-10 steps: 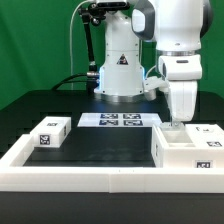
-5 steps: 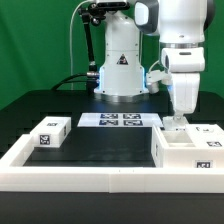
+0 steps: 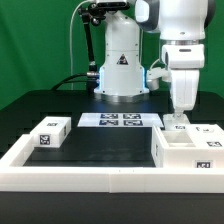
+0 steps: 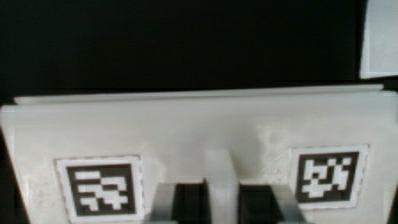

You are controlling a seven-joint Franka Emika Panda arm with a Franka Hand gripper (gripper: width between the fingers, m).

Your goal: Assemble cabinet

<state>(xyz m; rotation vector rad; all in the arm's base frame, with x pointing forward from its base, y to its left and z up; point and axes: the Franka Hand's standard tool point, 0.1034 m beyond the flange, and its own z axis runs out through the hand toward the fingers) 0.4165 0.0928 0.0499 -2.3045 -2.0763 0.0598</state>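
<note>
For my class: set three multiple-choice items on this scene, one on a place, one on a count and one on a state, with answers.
1. In the exterior view, the small block lies at the:
A left
B right
C centre
2. The wrist view shows how many tags?
A one
B two
C five
3. The block is:
A resting on the table
B lifted in the air
C tipped on edge

Answers:
1 A: it lies at the exterior view's left, apart from the cabinet.
2 B: two tags show on the white face.
3 A: it lies flat, and the gripper is at the cabinet.
</note>
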